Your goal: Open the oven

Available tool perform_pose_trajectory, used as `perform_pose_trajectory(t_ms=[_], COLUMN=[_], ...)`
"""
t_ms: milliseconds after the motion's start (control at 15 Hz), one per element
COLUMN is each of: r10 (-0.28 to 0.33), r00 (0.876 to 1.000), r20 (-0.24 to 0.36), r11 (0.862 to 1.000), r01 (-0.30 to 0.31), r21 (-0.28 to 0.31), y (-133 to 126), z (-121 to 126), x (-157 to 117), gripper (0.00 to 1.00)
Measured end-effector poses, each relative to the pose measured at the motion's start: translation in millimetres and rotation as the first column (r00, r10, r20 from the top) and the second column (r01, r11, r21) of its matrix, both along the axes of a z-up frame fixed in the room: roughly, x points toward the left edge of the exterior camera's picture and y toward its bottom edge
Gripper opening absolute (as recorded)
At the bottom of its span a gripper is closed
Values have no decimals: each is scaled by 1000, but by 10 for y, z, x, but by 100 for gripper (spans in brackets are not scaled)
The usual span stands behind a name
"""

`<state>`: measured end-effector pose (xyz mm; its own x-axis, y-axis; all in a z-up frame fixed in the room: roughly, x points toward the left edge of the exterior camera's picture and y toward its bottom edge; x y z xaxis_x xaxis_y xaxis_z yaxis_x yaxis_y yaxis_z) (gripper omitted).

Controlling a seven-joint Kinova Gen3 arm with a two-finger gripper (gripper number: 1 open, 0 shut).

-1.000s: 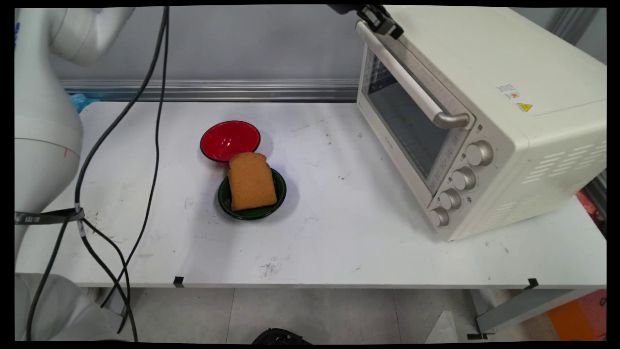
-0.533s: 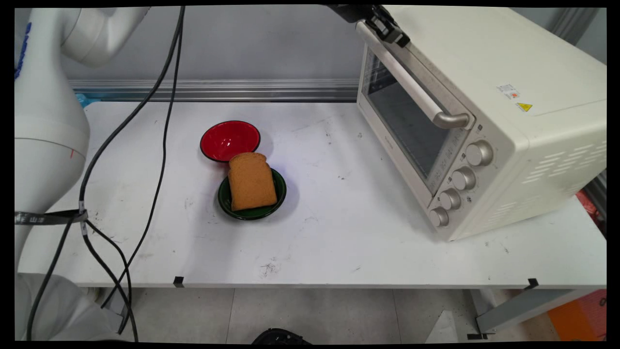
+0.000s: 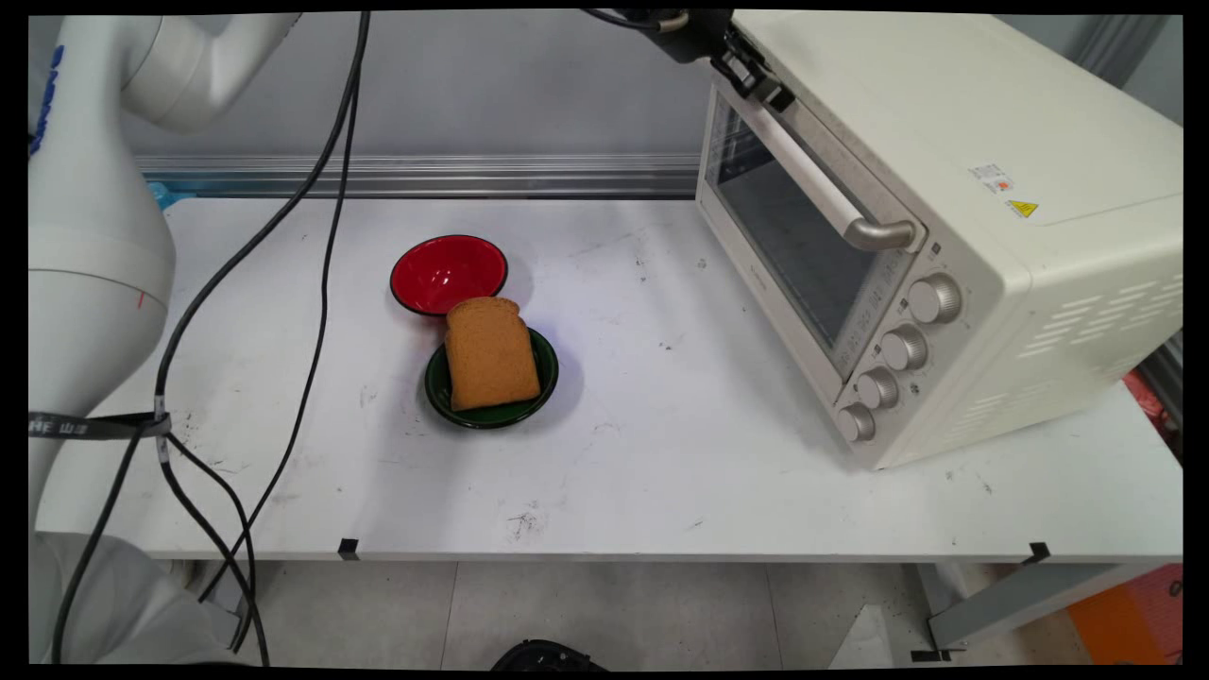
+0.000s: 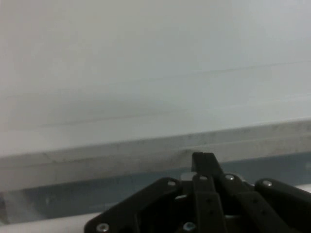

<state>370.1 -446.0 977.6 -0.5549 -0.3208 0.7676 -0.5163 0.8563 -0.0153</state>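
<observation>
My black gripper [image 3: 753,77] is at the top edge of the main view, against the upper far corner of the cream toaster oven [image 3: 945,227]. It sits at the far end of the oven door's handle [image 3: 812,179]. The glass door [image 3: 789,246] looks closed. In the hand view the gripper [image 4: 204,160] is shut, its fingers together in the middle. They point at the oven's pale top edge [image 4: 146,145], and nothing shows between them. A slice of brown bread [image 3: 489,354] lies on a green plate [image 3: 546,373] in the middle of the table.
A red bowl [image 3: 444,272] stands just behind the green plate. Several knobs [image 3: 905,348] run down the oven's front right. Black cables [image 3: 312,283] hang over the table's left side. The oven takes up the table's right part.
The gripper has come down a little and to the right, from above the oven's corner onto the far end of the door handle. Bread, plate and bowl have not moved.
</observation>
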Motion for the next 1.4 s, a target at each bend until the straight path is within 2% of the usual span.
perform_pose_trajectory(t_ms=[800, 1400], r10=[1, -12], r00=[1000, 999], r20=[16, 45], r11=[1000, 998], r01=[-2, 9], r21=[28, 69], y=[79, 377], z=[-99, -141], x=[32, 272], gripper=[0, 0])
